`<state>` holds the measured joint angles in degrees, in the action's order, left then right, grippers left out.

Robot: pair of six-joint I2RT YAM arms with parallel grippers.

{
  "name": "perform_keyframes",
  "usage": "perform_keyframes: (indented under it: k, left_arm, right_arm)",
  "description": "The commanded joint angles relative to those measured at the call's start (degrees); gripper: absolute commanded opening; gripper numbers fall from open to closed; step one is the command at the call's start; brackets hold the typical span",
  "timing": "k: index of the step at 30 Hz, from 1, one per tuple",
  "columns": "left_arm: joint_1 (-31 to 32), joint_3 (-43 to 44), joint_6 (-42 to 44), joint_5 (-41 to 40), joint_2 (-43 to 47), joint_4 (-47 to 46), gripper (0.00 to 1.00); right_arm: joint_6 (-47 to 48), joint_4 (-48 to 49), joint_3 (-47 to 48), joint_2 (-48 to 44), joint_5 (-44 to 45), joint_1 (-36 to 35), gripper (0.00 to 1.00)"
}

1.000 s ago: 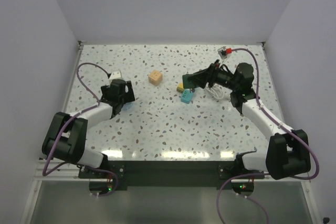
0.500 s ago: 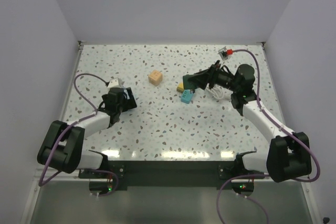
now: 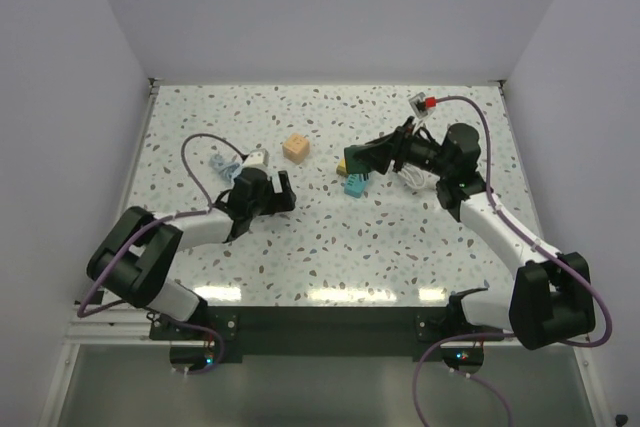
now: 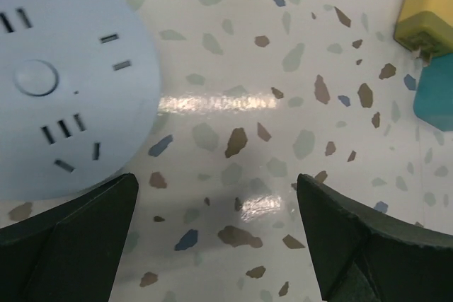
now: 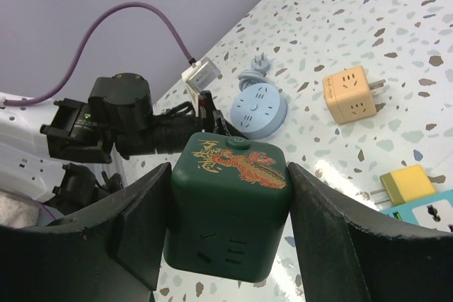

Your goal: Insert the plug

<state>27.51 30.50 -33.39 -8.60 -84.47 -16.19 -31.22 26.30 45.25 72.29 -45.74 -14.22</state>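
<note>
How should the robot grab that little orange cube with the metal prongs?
Probably from above, closing the jaws on two opposite flat sides of the orange cube, not the face with the prongs. It sits flat on the table with its prongs sticking out sideways, so the flat, parallel sides look like the steadiest hold.

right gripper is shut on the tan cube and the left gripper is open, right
Not the tan cube. The right gripper is shut on the green plug; the tan cube lies apart from it, untouched, as the right wrist view shows. The left gripper is open, as you said.
</note>
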Motion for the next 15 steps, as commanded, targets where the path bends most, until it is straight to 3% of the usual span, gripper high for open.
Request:
perform_keyframes:
  k: [1,7,12,15]
  left_arm:
    - [1.2,4.2,0.1,2.2,-3.9,-6.0,1.0]
    - [2.6,9.7,4.1,3.1,-6.0,-7.1,1.0]
    - [2.6,8.6,5.2,-8.2,6.6,4.6,1.0]
    - [2.3,7.4,5.8,-10.9,14.3,8.7,1.0]
  right_arm:
    - [2.0,0.7,0.9,-1.9,1.5,-0.5,0.0]
    - [2.7,-1.0,1.9,-0.9,2.1,-1.0,0.0]
    - [3.2,-1.2,2.1,-1.1,2.7,-1.4,0.0]
    - [3.3,0.1,2.1,0.3,2.8,-2.0,0.0]
